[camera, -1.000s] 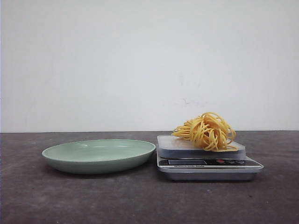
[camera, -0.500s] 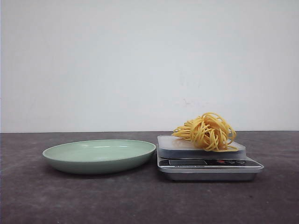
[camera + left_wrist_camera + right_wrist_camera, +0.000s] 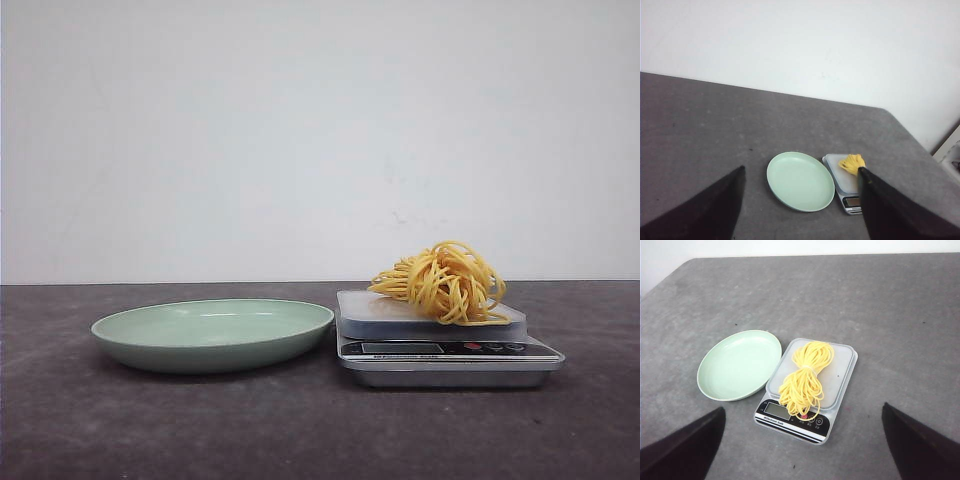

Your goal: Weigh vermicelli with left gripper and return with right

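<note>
The vermicelli (image 3: 442,281), a clump of thin yellow looped strands, lies on the platform of a small silver kitchen scale (image 3: 445,352); it also shows in the right wrist view (image 3: 805,377) and the left wrist view (image 3: 852,163). The pale green plate (image 3: 212,333) stands empty just left of the scale. My left gripper (image 3: 801,172) is open and empty, high above and well back from the plate (image 3: 800,180). My right gripper (image 3: 802,412) is open and empty, high above the scale (image 3: 805,412). Neither gripper shows in the front view.
The dark grey table (image 3: 300,430) ends at a white wall behind. In the left wrist view the table's right edge (image 3: 912,137) runs well clear of the scale (image 3: 842,182). The plate (image 3: 737,365) touches or nearly touches the scale's left side.
</note>
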`<state>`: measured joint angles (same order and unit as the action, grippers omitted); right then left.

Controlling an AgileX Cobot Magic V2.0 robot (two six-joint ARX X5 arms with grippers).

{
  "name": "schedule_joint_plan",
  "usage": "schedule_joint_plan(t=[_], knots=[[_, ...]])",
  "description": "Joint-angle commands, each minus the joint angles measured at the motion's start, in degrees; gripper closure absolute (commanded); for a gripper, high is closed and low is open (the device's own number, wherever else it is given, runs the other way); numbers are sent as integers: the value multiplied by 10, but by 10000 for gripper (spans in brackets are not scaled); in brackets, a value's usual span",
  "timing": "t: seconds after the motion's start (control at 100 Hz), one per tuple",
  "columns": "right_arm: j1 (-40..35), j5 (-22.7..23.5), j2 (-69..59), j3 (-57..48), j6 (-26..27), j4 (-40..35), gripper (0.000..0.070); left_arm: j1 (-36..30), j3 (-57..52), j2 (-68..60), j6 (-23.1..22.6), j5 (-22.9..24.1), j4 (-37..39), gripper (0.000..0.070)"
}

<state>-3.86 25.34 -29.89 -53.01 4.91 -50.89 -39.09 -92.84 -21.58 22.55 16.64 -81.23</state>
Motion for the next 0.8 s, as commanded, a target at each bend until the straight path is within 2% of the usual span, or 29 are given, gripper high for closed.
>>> schedule_joint_plan(t=[0.0,0.14,0.29,0.56,0.66,0.79], knots=[[-2,2,-3,-11,4,2,67,-2,-6,0,4,2,-15,285],[-2,2,-3,-11,4,3,67,7,0,0,-3,-2,-14,285],[-6,2,-11,-11,3,8,67,49,21,4,-8,-4,1,285],[-30,1,-59,-11,2,38,66,147,123,54,-61,-111,63,314],[-42,-3,-84,-11,2,58,66,177,181,83,-84,-129,74,314],[-59,-25,-117,-11,2,85,66,193,257,122,-89,-144,94,313]])
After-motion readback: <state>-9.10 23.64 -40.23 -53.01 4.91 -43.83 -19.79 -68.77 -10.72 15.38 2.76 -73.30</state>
